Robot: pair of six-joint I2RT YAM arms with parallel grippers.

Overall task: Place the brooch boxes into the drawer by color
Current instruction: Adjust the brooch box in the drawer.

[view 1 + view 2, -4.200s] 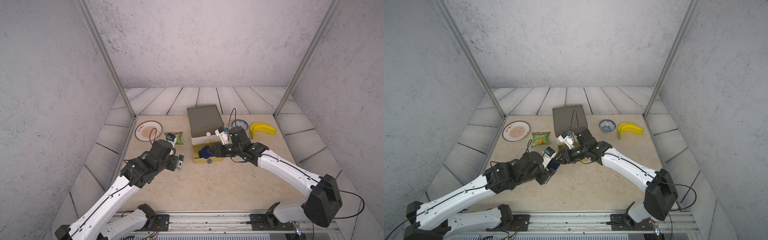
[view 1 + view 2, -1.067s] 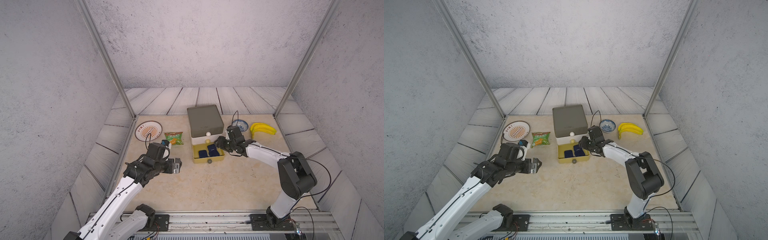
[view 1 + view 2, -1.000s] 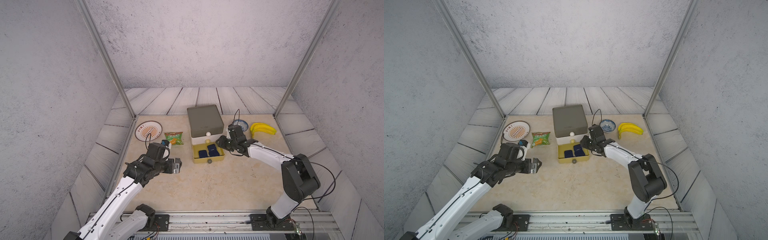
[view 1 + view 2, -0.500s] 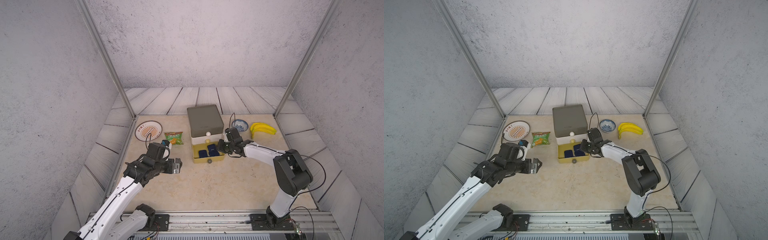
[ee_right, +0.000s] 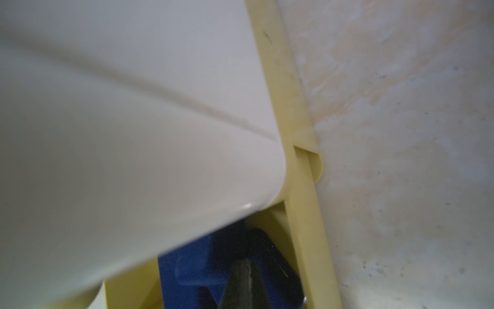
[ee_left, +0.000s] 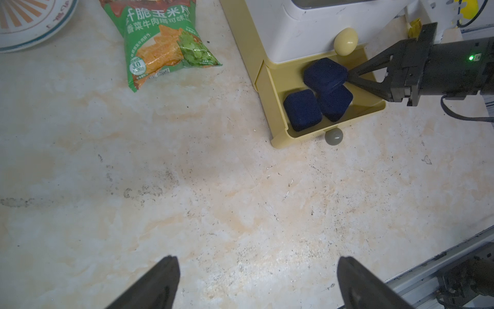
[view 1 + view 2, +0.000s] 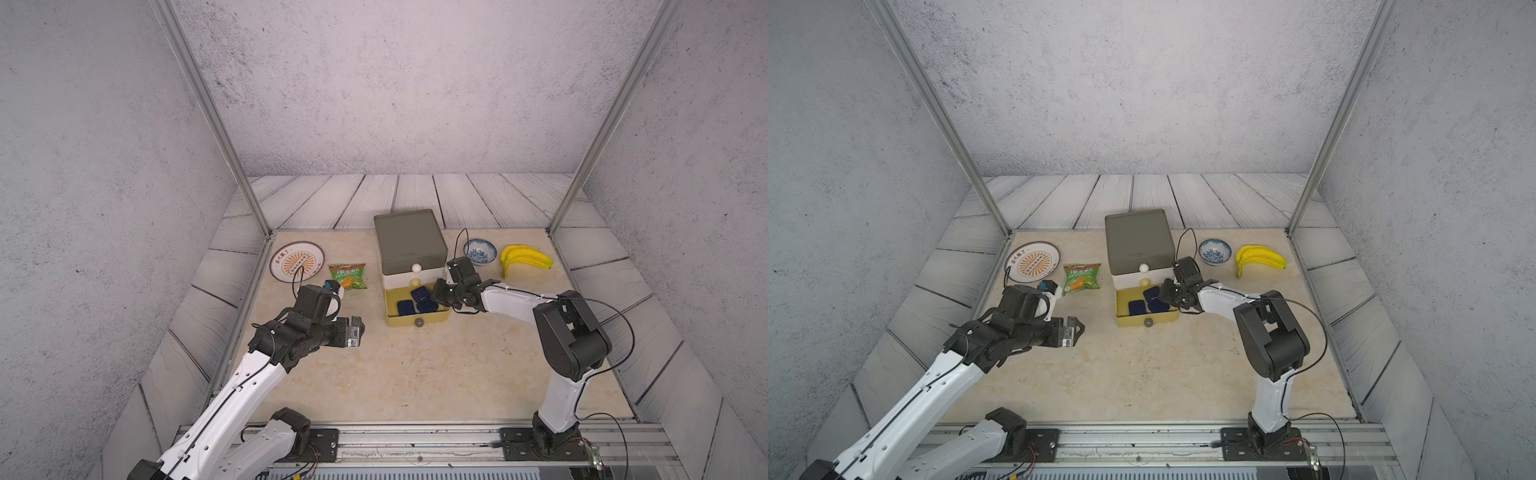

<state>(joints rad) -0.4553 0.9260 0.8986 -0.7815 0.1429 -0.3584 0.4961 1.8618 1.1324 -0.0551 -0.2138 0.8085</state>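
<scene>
In front of the drawer chest (image 7: 409,245), its yellow drawer (image 6: 279,80) sits pulled out. Left tool (image 7: 356,331) released, well left of chest. Right tool (image 6: 348,76) clenched, empty, tip against tilted top box (image 6: 324,73) of 3 navy boxes (image 6: 303,109) inside. Prob. step: nudge it flat; next, shut drawer.

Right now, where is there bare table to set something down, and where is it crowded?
The widest bare patch of table runs from the open yellow drawer to the front rail. Crowded: the drawer itself, holding three navy boxes with the shut right claw reaching in, and the back row of plate, snack packet, bowl and bananas.
</scene>
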